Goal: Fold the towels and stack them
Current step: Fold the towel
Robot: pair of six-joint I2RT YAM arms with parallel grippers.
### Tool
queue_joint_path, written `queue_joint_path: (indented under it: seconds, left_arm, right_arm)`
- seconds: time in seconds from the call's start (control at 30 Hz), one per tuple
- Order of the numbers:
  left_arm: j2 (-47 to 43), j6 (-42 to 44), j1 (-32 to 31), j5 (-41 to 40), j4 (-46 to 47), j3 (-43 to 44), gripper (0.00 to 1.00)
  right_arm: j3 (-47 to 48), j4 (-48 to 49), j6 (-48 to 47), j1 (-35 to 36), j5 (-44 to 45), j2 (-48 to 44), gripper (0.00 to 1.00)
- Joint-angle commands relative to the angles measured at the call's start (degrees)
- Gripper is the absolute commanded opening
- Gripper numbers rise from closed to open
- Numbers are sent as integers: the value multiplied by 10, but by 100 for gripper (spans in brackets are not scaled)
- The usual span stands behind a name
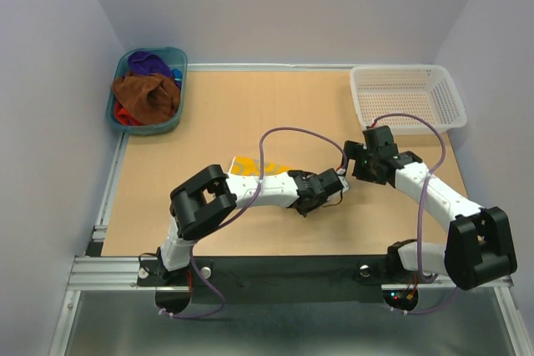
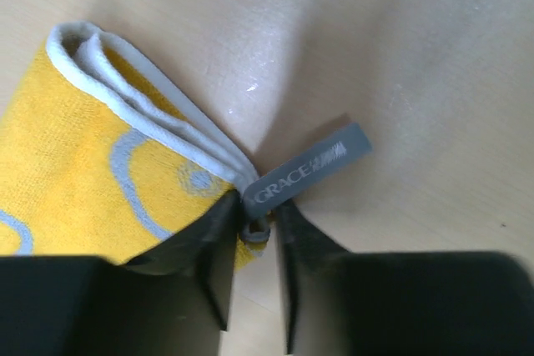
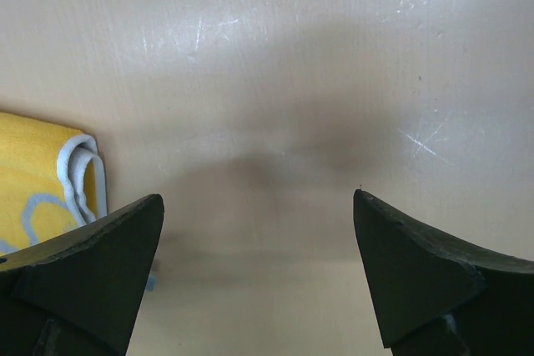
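Yellow towel (image 2: 92, 181) w/ pale loop pattern and white hem is seen folded, lying flat on the counter (image 2: 400, 56). In the left wrist view its bulk is spread up and to the left of the L gripper (image 2: 257, 206), and its near corner is tucked between the fingertips. A grey tag (image 2: 313, 164) marked "GRACE" is sewn at that corner and is laid out just ahead of the tips, angled to the right. The L gripper's jaws are drawn nearly together w/ only a narrow gap, and the corner is caught in that gap. Whether it is firmly pinched cannot be told.

The R gripper (image 3: 258, 196) is held wide open over bare counter w/ nothing between its jaws. The towel's folded edge is seen just beside its left finger, not touching it as far as can be told.

From the top view, both grippers are placed close together mid-counter, tips facing. A tub (image 1: 178, 81) is set well beyond and to the left of the L gripper, at the far corner. Brown towel (image 1: 148, 96), purple towel (image 1: 148, 62) and red towel (image 1: 123, 114) are piled in it. A white mesh basket (image 1: 450, 93) is set beyond the R gripper, at the far right corner.
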Motion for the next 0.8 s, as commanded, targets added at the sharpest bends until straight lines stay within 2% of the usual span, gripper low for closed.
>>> queue_joint_path:
  seconds: [0.0, 0.07, 0.17, 0.3, 0.43, 0.63, 0.77]
  left_arm:
    - [23, -11, 4, -20, -22, -25, 26]
    - [21, -19, 7, -19, -15, -31, 9]
    - [5, -22, 12, -22, 6, -40, 1]
    - [-38, -48, 25, -3, 44, -61, 0]
    - [-77, -68, 37, 35, 81, -73, 0]
    - [-77, -71, 40, 41, 83, -69, 0]
    - [-84, -80, 44, 42, 84, -68, 0]
  right_arm:
    - [1, 15, 3, 1, -30, -13, 100]
    - [1, 17, 5, 1, -36, -17, 100]
    - [0, 29, 12, 0, -50, -20, 100]
    - [-14, 64, 58, 1, -109, -26, 100]
    - [-42, 143, 132, 1, -168, -19, 100]
    - [-97, 246, 245, 2, -238, 16, 100]
    - [-134, 328, 314, 3, -252, 40, 100]
